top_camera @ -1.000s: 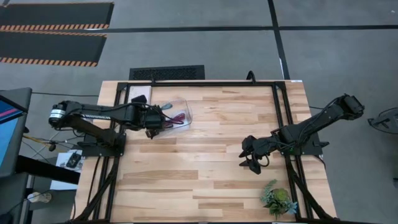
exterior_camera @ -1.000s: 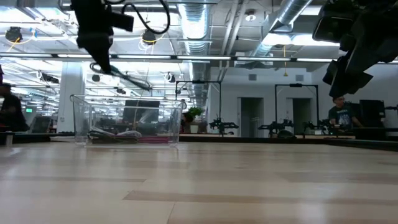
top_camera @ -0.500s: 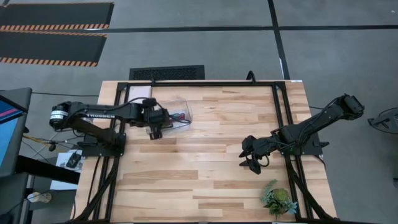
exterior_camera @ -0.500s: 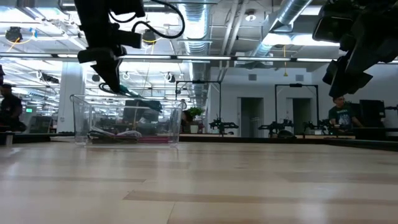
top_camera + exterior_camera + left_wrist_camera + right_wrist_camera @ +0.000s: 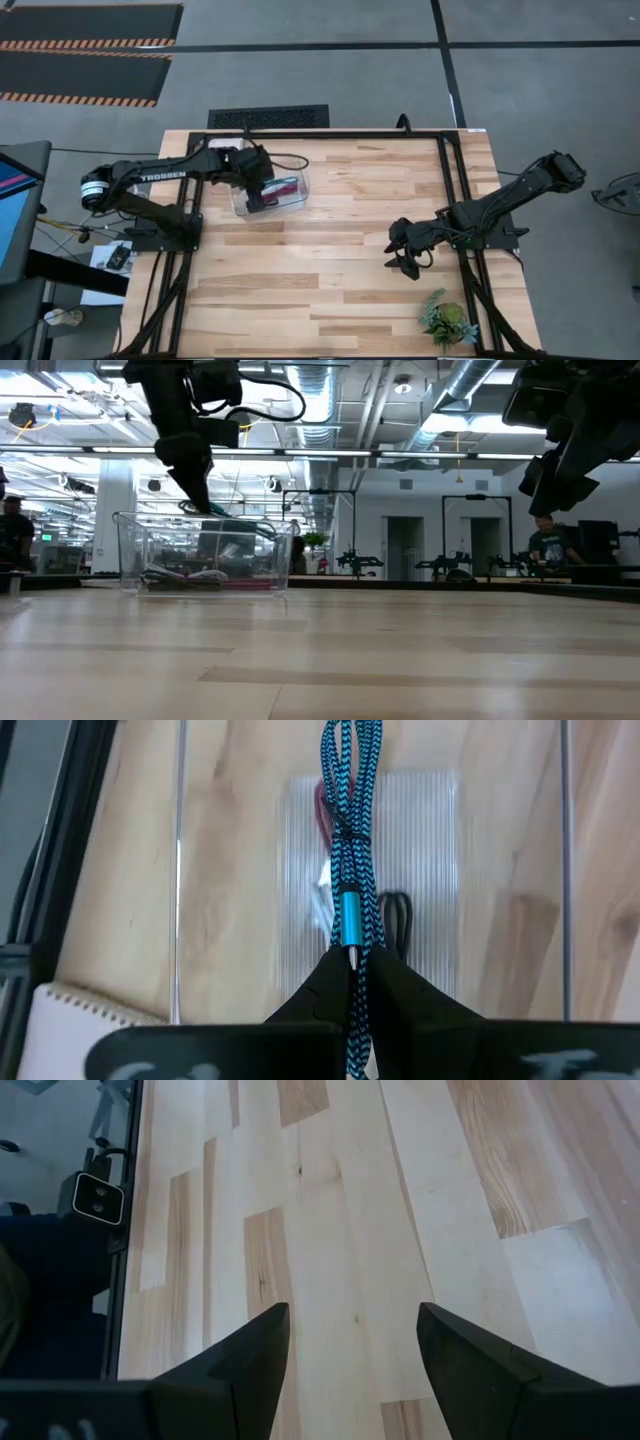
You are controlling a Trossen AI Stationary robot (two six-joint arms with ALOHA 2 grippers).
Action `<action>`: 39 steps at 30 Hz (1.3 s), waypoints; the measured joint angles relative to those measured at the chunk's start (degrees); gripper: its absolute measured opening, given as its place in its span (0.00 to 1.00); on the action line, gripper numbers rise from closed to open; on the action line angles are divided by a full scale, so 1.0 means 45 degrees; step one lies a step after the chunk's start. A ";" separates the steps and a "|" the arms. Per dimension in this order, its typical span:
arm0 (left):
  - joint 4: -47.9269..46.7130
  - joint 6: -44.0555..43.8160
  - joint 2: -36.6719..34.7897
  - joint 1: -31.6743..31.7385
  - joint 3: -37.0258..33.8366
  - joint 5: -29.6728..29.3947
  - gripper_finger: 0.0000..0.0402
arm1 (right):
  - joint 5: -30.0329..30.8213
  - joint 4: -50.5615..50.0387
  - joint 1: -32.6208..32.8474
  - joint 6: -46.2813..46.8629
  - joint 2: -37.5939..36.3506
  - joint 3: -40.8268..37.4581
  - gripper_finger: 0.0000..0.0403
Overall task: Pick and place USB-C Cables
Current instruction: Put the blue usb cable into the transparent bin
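Note:
My left gripper (image 5: 351, 965) is shut on the teal cable bundle (image 5: 352, 810) and hovers over the clear plastic bin (image 5: 292, 170) near the table's far left. In the low view this gripper (image 5: 203, 495) is just above the bin's rim (image 5: 130, 517), with the teal cable (image 5: 238, 522) trailing from it. On the bin floor lie a maroon cable (image 5: 322, 805), a white one (image 5: 321, 895) and a black one (image 5: 398, 910). My right gripper (image 5: 405, 263) waits open above the table's right half, its fingers apart (image 5: 350, 1330). My left gripper pinches the teal cable bundle between its two fingers at the plug end, just behind the blue metal plug (image 5: 349, 925). The bundle runs forward along the fingers. The fingers (image 5: 197, 485) slant down from above. The cable is lifted clear and slopes down over the bin's rim.
A small green potted plant (image 5: 447, 322) stands near the table's near right corner. A dark metal frame (image 5: 447, 190) runs along the table's edges. Bare wooden tabletop (image 5: 330, 260) spreads between the two arms.
My left gripper has swung from the bin's near side toward the far edge and the right, coming over the bin, and has dropped toward its rim. It has stayed shut on the teal cable, which has moved with it and now hangs lower.

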 joint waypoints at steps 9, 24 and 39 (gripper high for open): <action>0.0541 0.0117 -0.0005 0.0807 -0.0076 0.0820 0.00 | 0.0000 0.0000 0.0000 0.0015 0.0002 0.0000 0.61; 0.0560 -0.0207 -0.0005 0.1029 -0.1851 0.1293 0.00 | -0.0005 0.0000 -0.0097 0.0024 0.0003 0.0000 0.61; 0.1988 -0.0219 -0.0005 0.1029 -0.1831 0.2343 0.00 | -0.0005 0.0000 -0.0092 0.0019 0.0000 0.0000 0.61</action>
